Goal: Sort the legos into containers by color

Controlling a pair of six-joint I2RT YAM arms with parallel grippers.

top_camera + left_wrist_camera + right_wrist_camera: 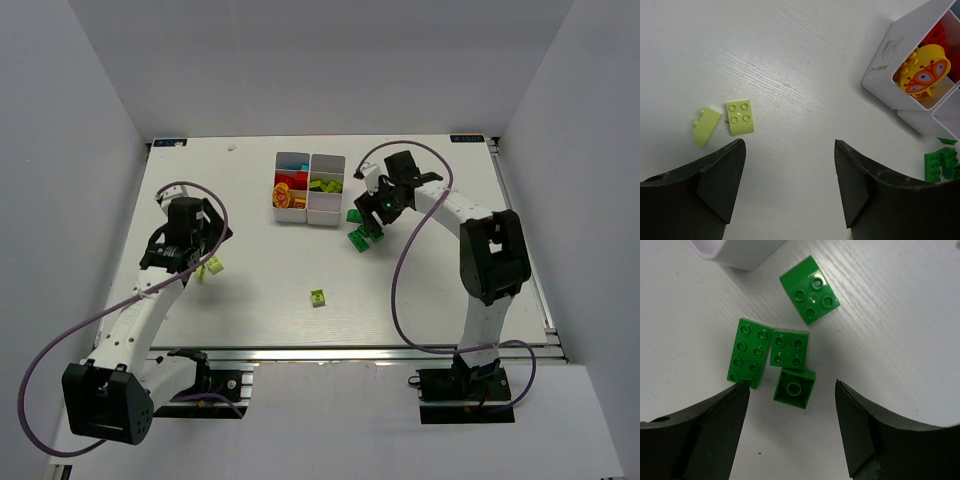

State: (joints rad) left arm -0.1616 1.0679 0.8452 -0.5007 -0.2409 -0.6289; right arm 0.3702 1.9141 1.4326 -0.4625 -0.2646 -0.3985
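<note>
Lying near the white containers [325, 214], four studded dark green legos [749, 354], one overturned, are framed by the right gripper [791, 415], whose jaws are spread wide and empty. Two lime bricks [740, 117] are seen before the left gripper [790, 170], likewise spread wide with nothing held.

White tray [326, 216]: red, yellow, lime bricks [290, 190] inside. Four green bricks [789, 349] clustered just right of it. Two lime bricks [739, 117] at left; lone brick [318, 298] centre.
</note>
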